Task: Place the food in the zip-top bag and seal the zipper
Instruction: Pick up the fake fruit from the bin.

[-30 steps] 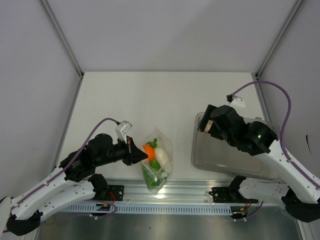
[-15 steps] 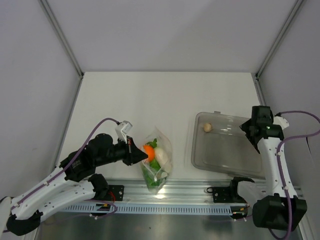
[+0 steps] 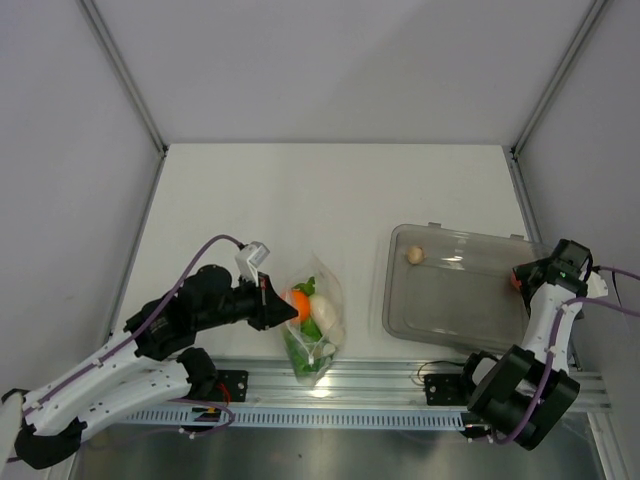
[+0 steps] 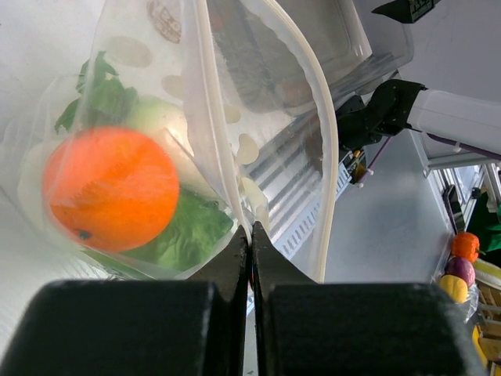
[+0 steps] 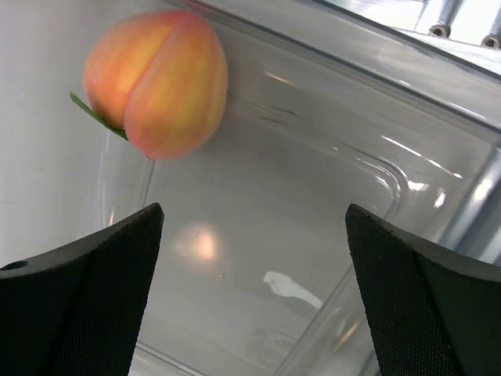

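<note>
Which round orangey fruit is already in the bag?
The plain bright orange, against the lettuce inside the zip-top bag. The creased peachy fruit is over by the clear tray.

free: far table [image 3: 330,190] | obstacles: tray [image 3: 450,300] right, zip-top bag [image 3: 318,318] centre-near, mouth seemingly narrow

White table [image 3: 330,190], pale grey walls [image 3: 330,60]

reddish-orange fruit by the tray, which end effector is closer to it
Right. The right end effector hangs open beside the fruit at the tray's edge; the left end effector is far off, shut on the zip-top bag.
</note>
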`<act>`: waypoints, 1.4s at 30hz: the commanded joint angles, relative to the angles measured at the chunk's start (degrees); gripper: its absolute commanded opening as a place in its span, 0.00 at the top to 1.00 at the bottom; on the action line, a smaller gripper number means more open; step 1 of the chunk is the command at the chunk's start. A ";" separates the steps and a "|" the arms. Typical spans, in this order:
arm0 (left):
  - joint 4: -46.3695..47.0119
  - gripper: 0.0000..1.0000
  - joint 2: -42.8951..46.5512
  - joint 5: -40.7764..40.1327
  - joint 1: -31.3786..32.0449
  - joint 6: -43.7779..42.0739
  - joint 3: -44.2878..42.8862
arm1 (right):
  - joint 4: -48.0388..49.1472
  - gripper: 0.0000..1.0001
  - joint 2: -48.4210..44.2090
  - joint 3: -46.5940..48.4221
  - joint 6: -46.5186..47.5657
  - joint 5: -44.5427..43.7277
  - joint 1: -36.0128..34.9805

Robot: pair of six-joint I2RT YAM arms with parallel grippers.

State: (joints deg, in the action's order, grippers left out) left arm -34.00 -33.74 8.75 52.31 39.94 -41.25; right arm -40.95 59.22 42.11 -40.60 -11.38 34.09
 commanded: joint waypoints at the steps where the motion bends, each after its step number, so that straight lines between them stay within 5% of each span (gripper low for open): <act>1: 0.60 1.00 -0.80 0.30 -0.20 -1.18 -1.46 | 7.37 0.01 2.21 -0.36 2.10 2.85 1.24; 14: 0.95 1.00 -1.68 -0.05 -0.20 -1.53 -1.28 | 20.38 0.01 10.21 -3.34 7.46 11.99 4.50; 34: 1.74 0.99 -2.83 0.56 -0.20 -2.06 -1.72 | 29.87 0.01 12.23 -7.30 7.55 9.36 5.11; 42: 1.74 0.99 -2.83 0.47 -0.20 -2.06 -1.72 | 30.05 0.22 13.73 -6.69 7.64 9.70 5.11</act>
State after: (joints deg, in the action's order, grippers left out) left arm -33.56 -36.71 8.75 52.31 39.38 -41.25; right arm -13.28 72.55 34.89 -33.30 -1.04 38.76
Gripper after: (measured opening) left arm 0.004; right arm 0.822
